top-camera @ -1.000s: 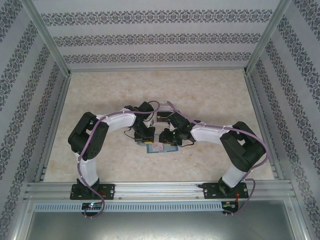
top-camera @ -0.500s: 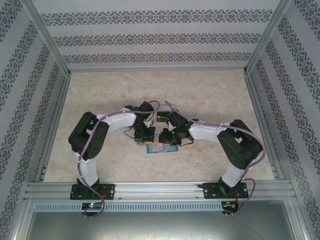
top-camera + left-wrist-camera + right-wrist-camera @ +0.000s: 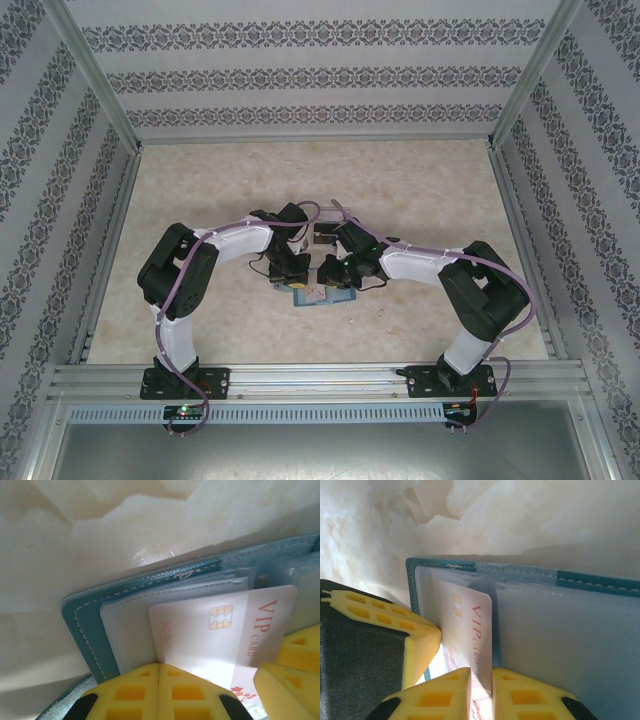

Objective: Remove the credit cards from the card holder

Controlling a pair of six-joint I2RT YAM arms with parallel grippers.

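Card (image 3: 470, 630) seemingly between right pincer (image 3: 481, 692)

Overhead view; wrist close-ups of wallet (image 3: 85, 625)

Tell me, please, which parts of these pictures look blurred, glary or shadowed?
Left wrist view: the yellow fingers at the bottom edge are soft, the whitish VIP card sharper, with a glare spot on the marbled table. Right wrist view: the teal leather card holder casts a shadow behind it. Top view: even light, small detail lost.
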